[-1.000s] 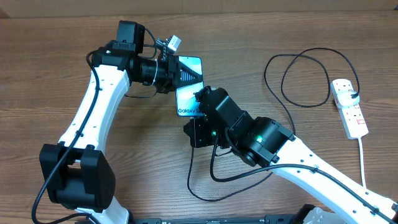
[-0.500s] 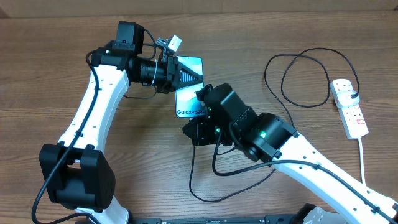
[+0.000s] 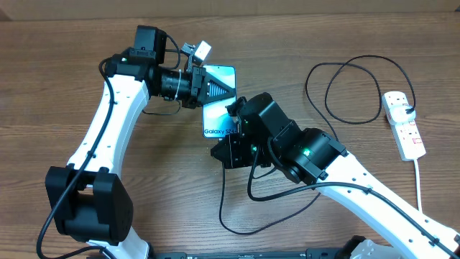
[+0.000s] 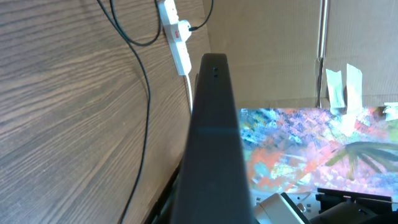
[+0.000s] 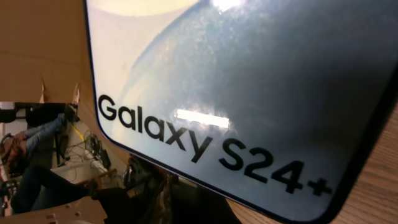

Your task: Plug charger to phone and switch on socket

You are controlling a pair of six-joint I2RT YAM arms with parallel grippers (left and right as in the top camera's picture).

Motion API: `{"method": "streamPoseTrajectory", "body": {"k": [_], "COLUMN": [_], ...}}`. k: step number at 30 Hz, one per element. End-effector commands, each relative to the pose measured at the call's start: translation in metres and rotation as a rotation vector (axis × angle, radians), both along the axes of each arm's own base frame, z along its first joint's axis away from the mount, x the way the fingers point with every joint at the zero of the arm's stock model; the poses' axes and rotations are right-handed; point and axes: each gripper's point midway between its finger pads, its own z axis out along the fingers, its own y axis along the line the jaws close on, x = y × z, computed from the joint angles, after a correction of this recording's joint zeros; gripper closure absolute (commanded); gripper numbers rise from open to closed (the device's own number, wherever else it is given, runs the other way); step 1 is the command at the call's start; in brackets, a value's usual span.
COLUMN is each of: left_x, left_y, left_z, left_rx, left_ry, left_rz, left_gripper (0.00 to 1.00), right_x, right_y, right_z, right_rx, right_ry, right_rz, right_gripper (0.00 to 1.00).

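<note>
The phone, with its cyan lit screen and "Galaxy S24" text at the near end, is held off the table. My left gripper is shut on its far end. In the left wrist view the phone runs edge-on between the jaws. My right gripper sits at the phone's near end, and the screen fills the right wrist view. The black charger cable loops up into the right gripper, and its plug tip is hidden. The cable loops on to the white socket at the right edge.
The socket's white cord runs toward the front right. A cardboard wall borders the far side of the wooden table. The left wrist view also shows the socket and the black cable on the table.
My right gripper has barely moved at the phone's near end. The left gripper and phone have barely moved.
</note>
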Motion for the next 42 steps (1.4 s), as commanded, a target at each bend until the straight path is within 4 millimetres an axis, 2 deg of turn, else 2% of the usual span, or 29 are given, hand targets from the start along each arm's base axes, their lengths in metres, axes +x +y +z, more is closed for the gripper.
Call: {"method": "streamPoseTrajectory", "body": {"k": [1, 6, 15, 20, 21, 22, 24, 25, 34, 42], "left_x": [-0.016, -0.023, -0.023, -0.022, -0.022, -0.022, -0.022, -0.022, -0.021, -0.018], "left_y": [-0.008, -0.005, -0.005, -0.005, -0.005, -0.005, -0.005, -0.005, -0.005, -0.005], "left_z": [0.008, 0.000, 0.001, 0.001, 0.001, 0.001, 0.001, 0.001, 0.001, 0.002], "left_rx": [-0.034, 0.008, 0.003, 0.003, 0.003, 0.003, 0.003, 0.003, 0.001, -0.003], "left_ry": [0.024, 0.081, 0.046, 0.044, 0.045, 0.045, 0.046, 0.048, 0.041, 0.016], "left_rz": [-0.046, -0.037, -0.050, -0.050, -0.050, -0.049, -0.049, -0.048, -0.047, -0.048], "left_gripper": [0.96, 0.96, 0.96, 0.96, 0.96, 0.96, 0.96, 0.96, 0.96, 0.96], "right_x": [0.041, 0.042, 0.042, 0.048, 0.049, 0.049, 0.050, 0.050, 0.048, 0.035], "right_y": [-0.021, -0.020, -0.020, -0.019, -0.018, -0.017, -0.016, -0.016, -0.022, -0.024], "right_z": [0.011, 0.011, 0.013, 0.027, 0.031, 0.035, 0.039, 0.039, 0.036, 0.057], "right_rx": [-0.042, -0.041, -0.037, -0.029, -0.023, -0.017, -0.010, -0.010, -0.047, 0.009], "right_ry": [-0.126, -0.128, -0.133, -0.178, -0.185, -0.190, -0.197, -0.200, -0.203, -0.216], "right_rz": [-0.140, -0.140, -0.140, -0.137, -0.138, -0.138, -0.139, -0.136, -0.130, -0.100], "right_gripper": [0.96, 0.96, 0.96, 0.96, 0.94, 0.59, 0.07, 0.00, 0.00, 0.00]}}
